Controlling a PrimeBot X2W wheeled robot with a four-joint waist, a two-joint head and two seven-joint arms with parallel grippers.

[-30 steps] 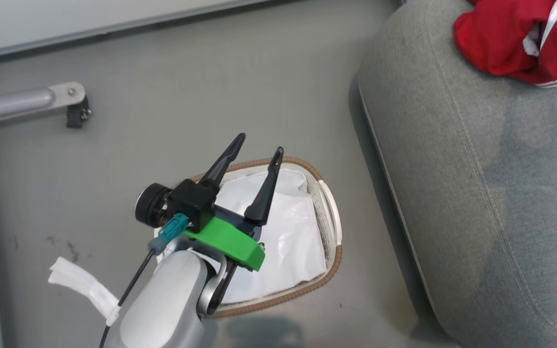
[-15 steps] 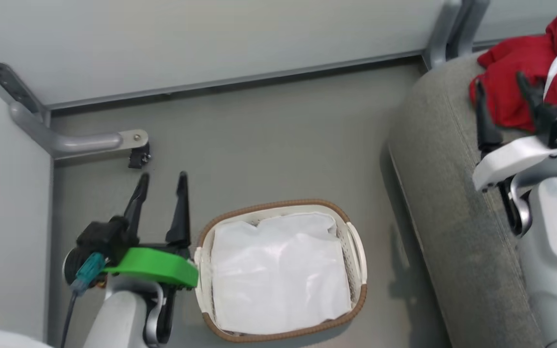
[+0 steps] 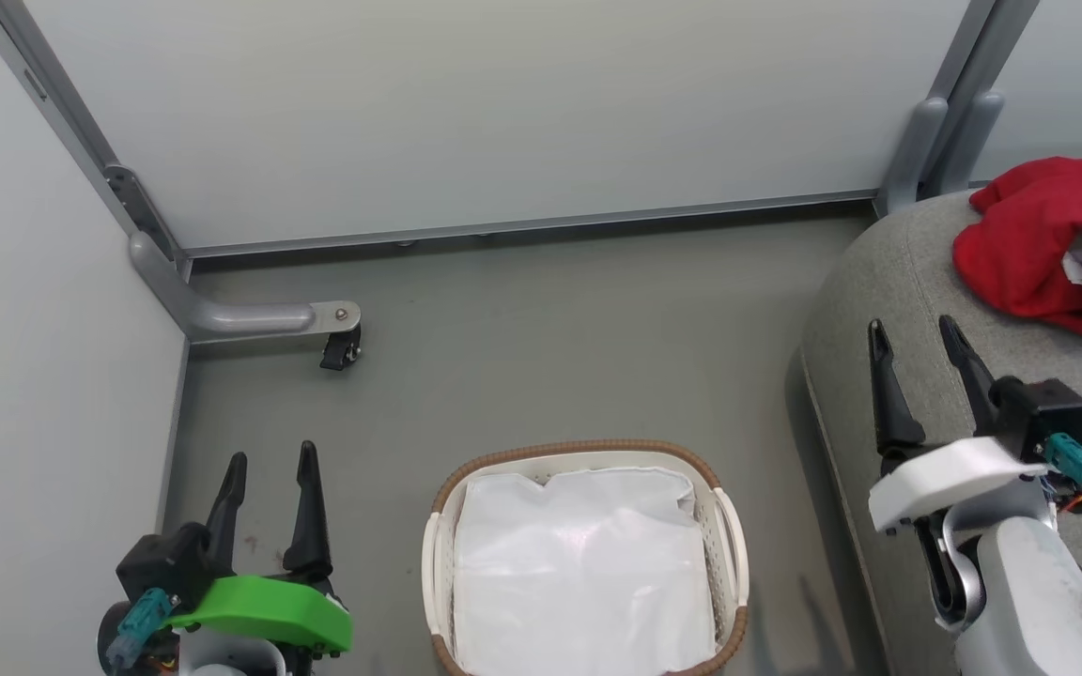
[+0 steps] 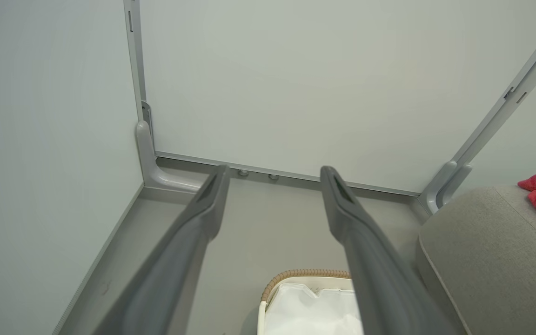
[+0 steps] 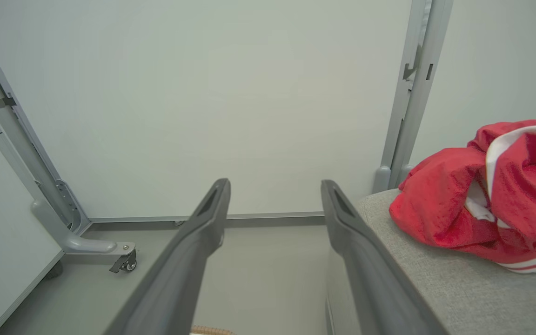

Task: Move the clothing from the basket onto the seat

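Before the pale wall point(image 3: 503, 113), left gripper point(image 3: 272, 453) and right gripper point(image 3: 910, 322) gape empty.

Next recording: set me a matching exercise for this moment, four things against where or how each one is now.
Things:
1. clothing
2. basket
3. left gripper
4. right gripper

States:
A. open, over the floor, left of the basket
B. heaped on the seat
C. open, seen over the seat's left edge in the head view
D. on the floor, white liner showing inside

Pairs: 1-B; 2-D; 3-A; 4-C
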